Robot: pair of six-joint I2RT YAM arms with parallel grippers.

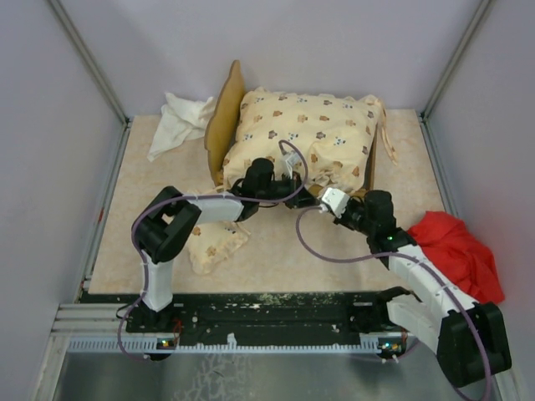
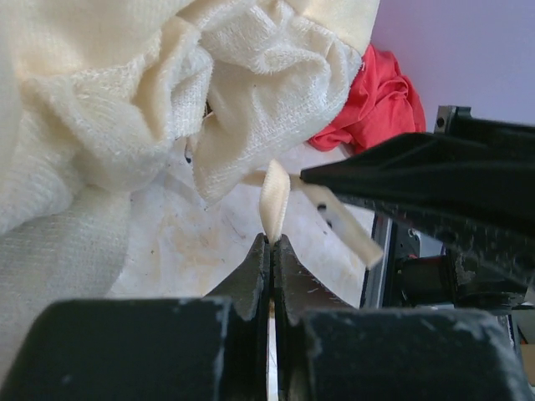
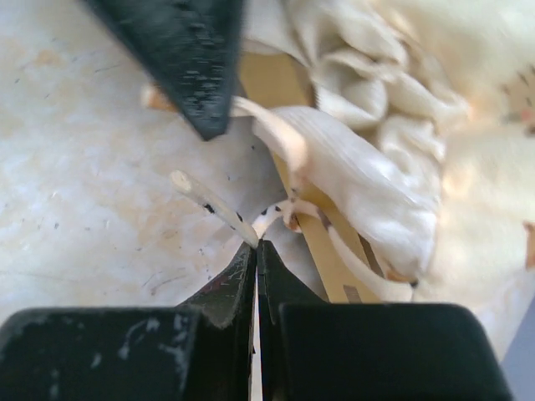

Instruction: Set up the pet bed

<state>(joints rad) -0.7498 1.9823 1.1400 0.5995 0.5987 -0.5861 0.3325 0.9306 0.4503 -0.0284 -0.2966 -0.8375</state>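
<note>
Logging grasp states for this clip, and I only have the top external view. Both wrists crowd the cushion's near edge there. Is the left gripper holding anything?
Observer: Yes. In the left wrist view, the left gripper is shut on a thin cream tie that runs up to the cushion.
Operator: And the right one?
Observer: The right wrist view shows the right gripper shut on a second cream tie, close beside the bed frame's wooden rail.
</note>
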